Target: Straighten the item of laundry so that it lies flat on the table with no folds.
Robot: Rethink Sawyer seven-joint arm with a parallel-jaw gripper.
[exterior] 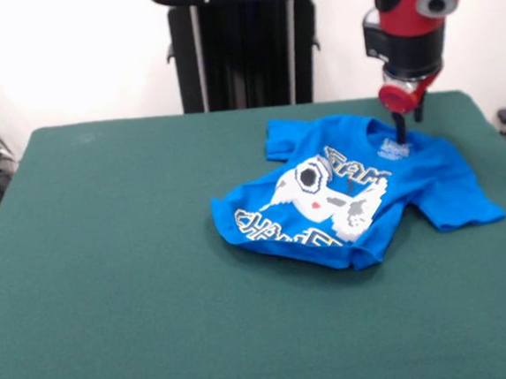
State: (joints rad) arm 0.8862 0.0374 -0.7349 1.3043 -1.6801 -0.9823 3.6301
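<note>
Green table point(110, 282), rumpled blue T-shirt point(359, 189)

A bright blue T-shirt point(351, 190) is spread on the green table point(137, 279). Its lower hem is folded under, its printed front wrinkled.

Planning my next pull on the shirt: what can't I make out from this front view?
- Tool: too small and dark to tell whether it touches the T-shirt.
- The shirt's lower hem: folded under its own bunched cloth.
- Arm: cut off by the top and right edges.
</note>
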